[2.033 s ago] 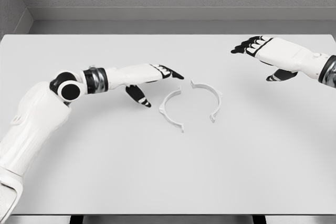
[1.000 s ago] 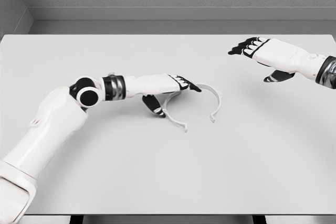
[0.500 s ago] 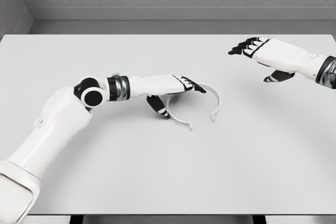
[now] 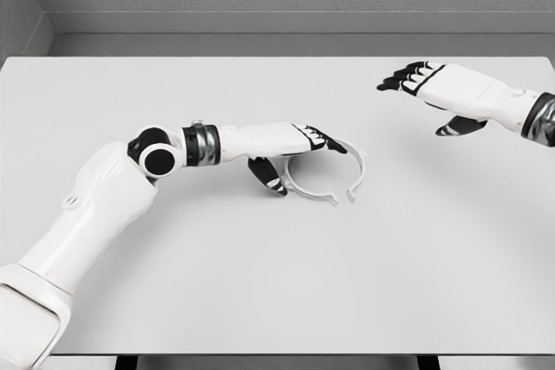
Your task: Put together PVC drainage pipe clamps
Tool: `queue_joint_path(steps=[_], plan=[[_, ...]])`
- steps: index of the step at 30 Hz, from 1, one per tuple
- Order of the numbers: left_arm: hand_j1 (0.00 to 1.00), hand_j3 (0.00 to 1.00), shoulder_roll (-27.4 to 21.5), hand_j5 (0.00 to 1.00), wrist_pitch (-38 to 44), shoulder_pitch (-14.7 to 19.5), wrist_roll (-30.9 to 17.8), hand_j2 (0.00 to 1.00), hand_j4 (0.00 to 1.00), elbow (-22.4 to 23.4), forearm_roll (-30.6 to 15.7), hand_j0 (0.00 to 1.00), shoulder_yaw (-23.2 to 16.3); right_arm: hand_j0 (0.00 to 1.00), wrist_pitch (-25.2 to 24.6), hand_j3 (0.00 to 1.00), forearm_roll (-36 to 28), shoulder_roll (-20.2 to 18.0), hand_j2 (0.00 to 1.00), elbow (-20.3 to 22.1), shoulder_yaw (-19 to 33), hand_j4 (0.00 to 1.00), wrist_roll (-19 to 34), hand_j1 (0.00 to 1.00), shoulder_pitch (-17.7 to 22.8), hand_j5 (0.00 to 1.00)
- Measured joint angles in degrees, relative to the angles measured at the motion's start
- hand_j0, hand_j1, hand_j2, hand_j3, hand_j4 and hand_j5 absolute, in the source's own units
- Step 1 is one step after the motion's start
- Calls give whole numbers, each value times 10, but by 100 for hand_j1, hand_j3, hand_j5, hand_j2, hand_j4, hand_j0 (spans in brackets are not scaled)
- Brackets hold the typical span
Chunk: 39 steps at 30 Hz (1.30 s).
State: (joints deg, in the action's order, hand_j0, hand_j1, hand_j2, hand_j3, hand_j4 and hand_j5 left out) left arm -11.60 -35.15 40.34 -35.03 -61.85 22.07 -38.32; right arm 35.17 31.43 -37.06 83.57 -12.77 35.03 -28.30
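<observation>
Clamp halves [image 4: 334,181] on table [image 4: 260,283] (no readable markings); left robot hand [image 4: 290,149] touching, fingers extended; right robot hand [image 4: 438,88] spread, empty.

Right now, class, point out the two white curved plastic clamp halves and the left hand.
Left clamp half [image 4: 305,193], head view, lower arc.
Right clamp half [image 4: 358,165], head view, outer curve.
Left hand [image 4: 290,150], head view, palm.

Left hand [image 4: 290,149] reaches flat, fingers extended, thumb apparently down; right hand [image 4: 434,84] hovers open, palm down.
</observation>
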Motion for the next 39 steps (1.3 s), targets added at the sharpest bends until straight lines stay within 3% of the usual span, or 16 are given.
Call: queue_joint_path(steps=[39], plan=[[100, 100, 31, 100, 0, 6, 0, 100, 100, 3, 13, 100, -14, 100, 0, 100, -1, 2, 100, 1, -1, 100, 0, 100, 0, 100]])
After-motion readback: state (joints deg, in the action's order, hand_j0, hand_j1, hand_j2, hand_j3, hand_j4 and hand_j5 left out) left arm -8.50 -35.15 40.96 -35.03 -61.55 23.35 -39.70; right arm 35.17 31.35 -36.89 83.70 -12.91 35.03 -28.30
